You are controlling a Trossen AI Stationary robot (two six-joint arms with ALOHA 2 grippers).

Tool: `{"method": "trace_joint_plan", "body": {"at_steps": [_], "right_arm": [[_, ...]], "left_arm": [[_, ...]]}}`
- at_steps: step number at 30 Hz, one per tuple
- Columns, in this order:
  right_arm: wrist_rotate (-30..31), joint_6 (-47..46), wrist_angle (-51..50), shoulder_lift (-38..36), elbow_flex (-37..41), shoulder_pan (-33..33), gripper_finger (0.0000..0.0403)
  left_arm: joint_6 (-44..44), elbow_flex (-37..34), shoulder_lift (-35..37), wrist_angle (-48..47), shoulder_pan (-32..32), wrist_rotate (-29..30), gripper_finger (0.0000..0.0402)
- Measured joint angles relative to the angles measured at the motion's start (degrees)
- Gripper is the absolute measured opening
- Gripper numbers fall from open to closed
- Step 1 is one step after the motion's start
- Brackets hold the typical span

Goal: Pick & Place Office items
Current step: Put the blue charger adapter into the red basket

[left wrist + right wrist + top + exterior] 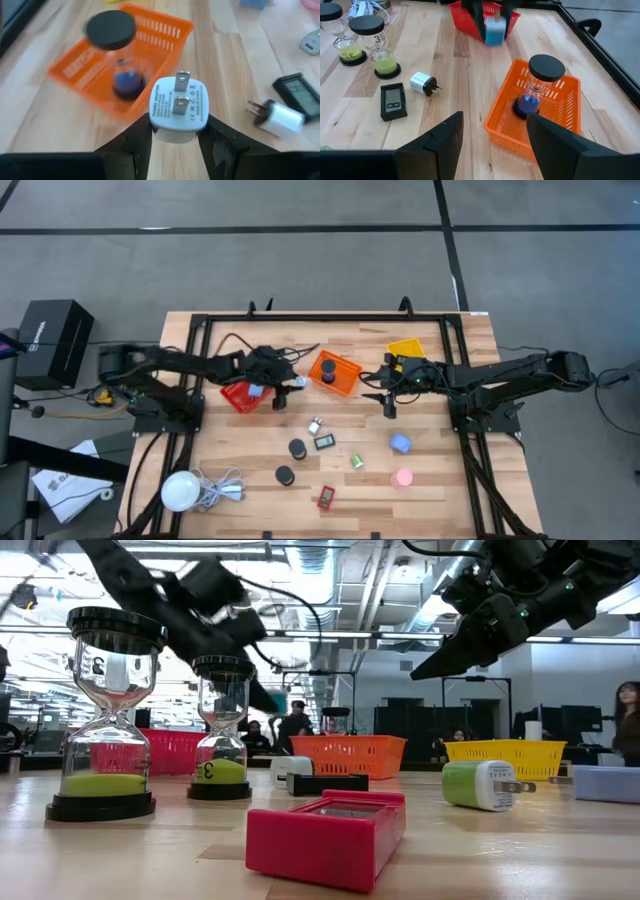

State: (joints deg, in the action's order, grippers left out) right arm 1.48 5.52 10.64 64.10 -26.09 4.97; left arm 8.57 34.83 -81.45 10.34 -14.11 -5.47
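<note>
My left gripper (177,127) is shut on a pale blue power adapter (179,102) and hangs between the red basket (243,395) and the orange basket (335,372); the right wrist view shows the adapter (495,30) in the air. My right gripper (495,130) is open and empty, raised beside the orange basket (535,107), near the yellow basket (408,350). A blue-sand hourglass (538,85) stands in the orange basket. On the table lie a white plug (314,425), a black timer (325,442), two green-sand hourglasses (297,448), a green adapter (356,461), a blue block (400,443), a pink piece (402,477) and a red timer (326,497). My left gripper pinches the adapter between its two fingers (137,137), on the two opposite sides of its body, at the end away from the label (160,125). The adapter is lifted clear of the table, and its two metal prongs (181,90) point toward the wrist camera.
A white globe with a coiled cord (185,488) sits at the near left corner. A black frame (200,330) runs round the table's edges. Bare wood lies between the baskets and the scattered items. People sit in the room beyond (295,720).
</note>
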Motion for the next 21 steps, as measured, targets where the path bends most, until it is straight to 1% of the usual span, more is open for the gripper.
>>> {"method": "trace_joint_plan", "body": {"at_steps": [4,7,10,13,16,21], "right_arm": [[0.00,-0.52,-0.14,0.00,0.00,-0.02,0.0209],[0.00,-1.41,-0.14,0.00,0.00,-0.04,0.0209],[-0.01,-2.24,-0.13,0.00,0.00,-0.04,0.0209],[-0.01,-2.55,-0.11,0.00,0.00,-0.06,0.0209],[-0.02,-3.13,0.35,0.00,0.00,-0.07,0.0209],[-0.02,-7.54,3.15,0.00,0.00,-0.07,0.0209]], "left_arm": [[-4.96,0.00,10.90,-14.26,0.00,3.94,0.0135],[-10.09,0.00,18.17,-24.98,0.00,5.69,0.0135],[-15.05,0.00,23.70,-35.46,0.00,7.39,0.0135],[-20.11,0.00,27.47,-44.41,0.00,8.74,0.0135],[-24.36,-0.04,28.97,-49.36,0.00,8.82,0.0136],[-26.76,-2.80,28.26,-48.79,0.00,8.64,0.0138]]}}
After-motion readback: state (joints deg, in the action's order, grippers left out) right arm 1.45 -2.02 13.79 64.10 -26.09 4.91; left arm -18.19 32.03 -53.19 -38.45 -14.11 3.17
